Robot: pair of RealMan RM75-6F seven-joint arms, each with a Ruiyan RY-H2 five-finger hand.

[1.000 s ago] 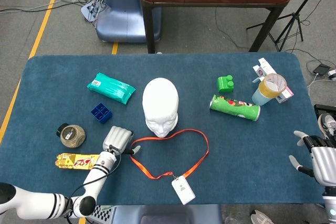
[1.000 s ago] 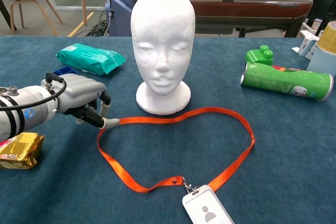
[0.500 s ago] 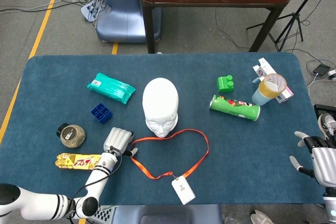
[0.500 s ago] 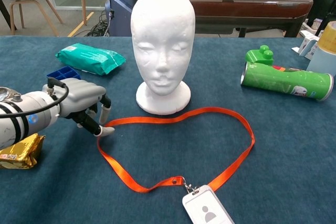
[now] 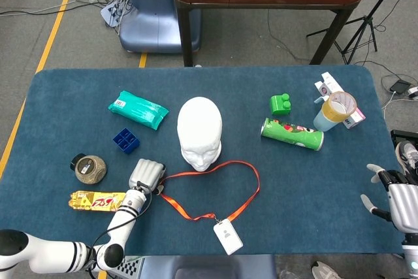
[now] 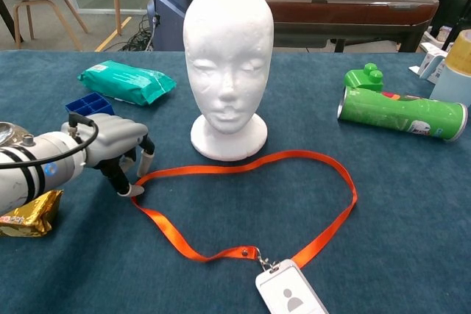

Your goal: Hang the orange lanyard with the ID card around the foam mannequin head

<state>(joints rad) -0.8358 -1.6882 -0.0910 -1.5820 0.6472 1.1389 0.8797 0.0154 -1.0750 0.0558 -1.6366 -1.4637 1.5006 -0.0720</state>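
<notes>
Since the earlier frames we see the left robot hand [image 6: 118, 154] has stayed nearly in place, and the loop's left corner with it. Nearest us the ID card [image 6: 291, 297] lies flat on the bench [image 6: 412, 204], clipped to the orange lanyard [image 6: 243, 168], whose loop is spread in front of the foam mannequin head [image 6: 229, 64], not yet over it. Left fingertips [image 6: 136, 189] touch the strap; whether they pinch it we cannot tell. Right robot hand [image 5: 397, 195] waits empty, fingers spread, at the bench's right edge. We judge nearly all remains: grasp, lift, drape.
</notes>
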